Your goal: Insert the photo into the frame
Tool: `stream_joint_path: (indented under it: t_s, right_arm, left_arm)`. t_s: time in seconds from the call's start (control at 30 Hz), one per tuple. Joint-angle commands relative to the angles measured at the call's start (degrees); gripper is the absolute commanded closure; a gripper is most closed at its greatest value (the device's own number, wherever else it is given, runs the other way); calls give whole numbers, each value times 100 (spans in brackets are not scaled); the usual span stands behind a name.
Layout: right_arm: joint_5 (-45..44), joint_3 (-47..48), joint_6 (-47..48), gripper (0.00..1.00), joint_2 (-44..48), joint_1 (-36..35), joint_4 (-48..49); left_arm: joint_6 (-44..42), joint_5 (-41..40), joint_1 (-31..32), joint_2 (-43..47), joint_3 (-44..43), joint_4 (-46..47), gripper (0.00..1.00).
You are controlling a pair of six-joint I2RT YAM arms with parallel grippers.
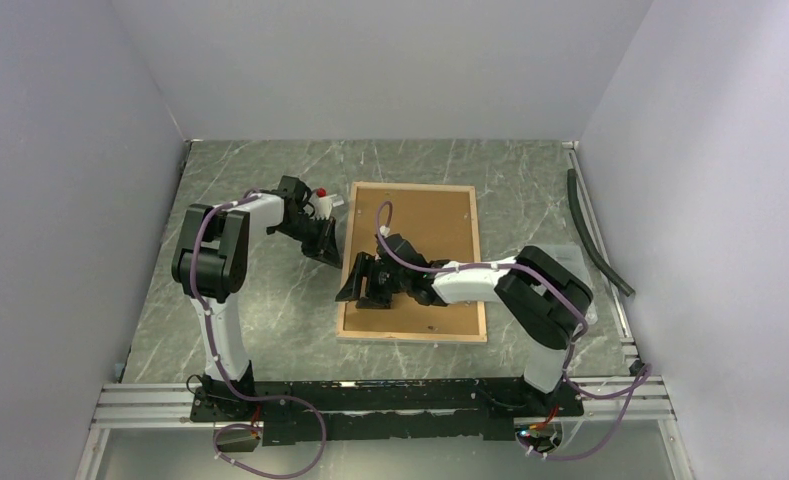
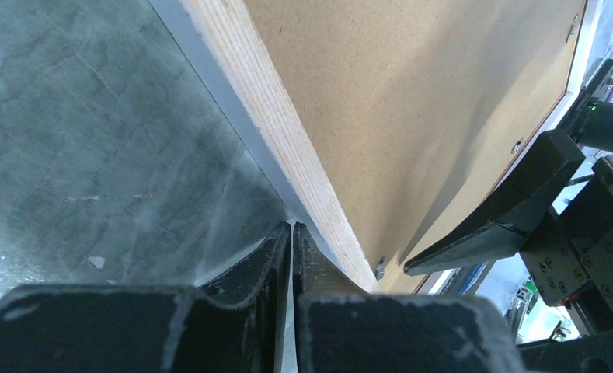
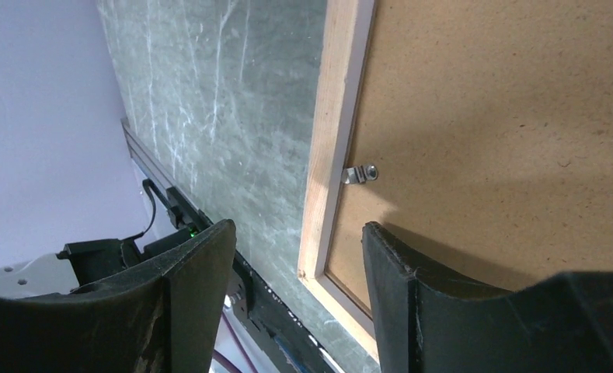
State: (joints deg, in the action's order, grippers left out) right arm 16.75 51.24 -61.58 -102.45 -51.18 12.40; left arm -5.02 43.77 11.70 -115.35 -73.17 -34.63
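Note:
The frame [image 1: 411, 262] lies back-up on the table, its pale wood rail [image 2: 280, 132] around the brown backing board [image 1: 420, 225]. The photo is hidden. My left gripper [image 2: 291, 227] is shut, tips low at the table beside the frame's left edge, with nothing visible between them; from above the left gripper [image 1: 327, 248] sits just left of the frame. My right gripper [image 3: 297, 229] is open over the frame's near left corner, one finger above the table and the other above the backing board [image 3: 505, 116]. A metal clip [image 3: 359, 174] sits at the rail's inner edge.
A black curved strip [image 1: 595, 235] lies by the right wall. A metal rail [image 1: 370, 400] with the arm bases runs along the near edge. Grey walls close in the left, back and right.

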Motion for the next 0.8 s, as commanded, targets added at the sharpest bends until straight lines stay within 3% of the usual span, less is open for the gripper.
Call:
stream_joint_path:
  t_s: [0.0, 0.77]
  right_arm:
    - [27, 121, -154, 36, -132, -26, 320]
    - [-184, 446, -186, 41, -542, -32, 203]
  left_arm:
    - [84, 204, -1, -65, 95, 173, 90]
    - [65, 283, -1, -23, 264, 295, 92]
